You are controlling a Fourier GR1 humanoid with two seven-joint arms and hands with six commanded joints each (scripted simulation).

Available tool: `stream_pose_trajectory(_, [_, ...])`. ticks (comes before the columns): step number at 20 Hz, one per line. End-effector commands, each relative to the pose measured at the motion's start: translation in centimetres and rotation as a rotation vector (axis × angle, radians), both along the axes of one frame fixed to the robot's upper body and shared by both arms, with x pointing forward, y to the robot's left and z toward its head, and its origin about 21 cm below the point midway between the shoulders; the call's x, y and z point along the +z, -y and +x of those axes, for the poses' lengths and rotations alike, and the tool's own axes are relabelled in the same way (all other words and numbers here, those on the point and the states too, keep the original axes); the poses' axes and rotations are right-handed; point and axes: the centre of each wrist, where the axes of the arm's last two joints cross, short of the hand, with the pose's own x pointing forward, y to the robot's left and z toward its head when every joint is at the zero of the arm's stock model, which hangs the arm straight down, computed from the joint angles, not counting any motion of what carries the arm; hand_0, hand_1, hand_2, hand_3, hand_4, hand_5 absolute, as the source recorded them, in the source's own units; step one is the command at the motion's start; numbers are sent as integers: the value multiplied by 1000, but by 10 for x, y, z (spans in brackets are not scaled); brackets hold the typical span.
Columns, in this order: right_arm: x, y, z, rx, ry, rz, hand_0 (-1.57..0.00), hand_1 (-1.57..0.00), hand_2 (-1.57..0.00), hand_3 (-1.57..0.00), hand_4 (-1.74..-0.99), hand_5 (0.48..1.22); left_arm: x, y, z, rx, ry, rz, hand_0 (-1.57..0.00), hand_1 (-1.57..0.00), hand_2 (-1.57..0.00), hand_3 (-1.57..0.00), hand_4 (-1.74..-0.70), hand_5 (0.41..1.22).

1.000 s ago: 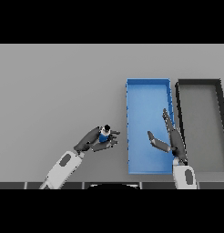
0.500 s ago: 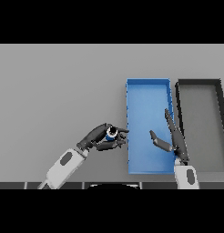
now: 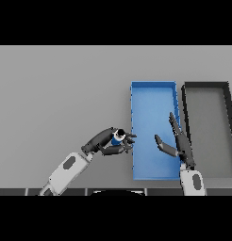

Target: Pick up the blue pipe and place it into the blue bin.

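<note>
Low in the frame's centre, the left hand (image 3: pixel 104 142) curls its fingers round the blue pipe (image 3: pixel 117 139), seemingly clear of the grey surface (image 3: pixel 61 89), just left of the blue bin (image 3: pixel 153 89). The right hand (image 3: pixel 178 143) (fingers straight, holding nothing) hovers over the bin's lower right; a black bin (image 3: pixel 206 86) stands alongside.

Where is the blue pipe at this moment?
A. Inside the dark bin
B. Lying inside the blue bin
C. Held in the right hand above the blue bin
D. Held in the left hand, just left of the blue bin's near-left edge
D. The left hand has its fingers curled round the blue pipe just outside the left wall of the blue bin; the right hand is open over the bin and holds nothing.
</note>
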Motion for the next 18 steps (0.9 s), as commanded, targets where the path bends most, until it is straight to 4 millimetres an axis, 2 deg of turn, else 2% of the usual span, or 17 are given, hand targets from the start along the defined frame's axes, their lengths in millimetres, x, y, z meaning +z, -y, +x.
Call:
stream_pose_trajectory(1, [-1, 1, -1, 0, 5, 5, 1, 1, 1, 1, -1192, 628, 1, 1, -3, -3, 12, -7, -1570, -1570, -1570, -1443, -1730, 1220])
stream_pose_trajectory(2, [-1, -1, 0, 5, 1, 7, 1, 1, 1, 1, -1209, 623, 2, 4, -3, 0, 14, 1, -1570, -1570, -1570, -1443, -1731, 1220])
stream_pose_trajectory(5, [1, 4, -1, 22, 32, 41, 1, 1, 1, 1, -1191, 619, 1, 0, -3, -5, 14, 3, -1570, -1571, -1571, -1438, -1731, 1220])
stream_pose_trajectory(6, [8, 4, -1, 58, 57, 68, 1, 1, 1, 1, -1195, 610, 0, -2, -3, 2, 17, 8, -1571, -1571, -1571, -1438, -1731, 1221])
stream_pose_trajectory(8, [29, 10, 5, 161, 65, 142, 1, 1, 1, 1, -1199, 593, 5, -1, -4, -5, 8, 1, -1571, -1571, -1571, -1440, -1731, 1221])
stream_pose_trajectory(10, [57, 16, 9, 271, 74, 144, 1, 1, 1, 1, -1215, 561, 1, -2, 0, 1, 3, 15, -1571, -1571, -1571, -1440, -1731, 1221])
stream_pose_trajectory(13, [87, 6, 16, 428, 79, 101, 1, 1, 1, 1, -1260, 523, 1, 1, 0, -1, 17, 17, -1571, -1571, -1571, -1440, -1731, 1221])
stream_pose_trajectory(18, [130, -21, 20, 661, 107, 14, 1, 1, 1, 1, -1301, 520, 2, -1, -2, -2, 11, 20, -1571, -1571, -1571, -1438, -1732, 1221])
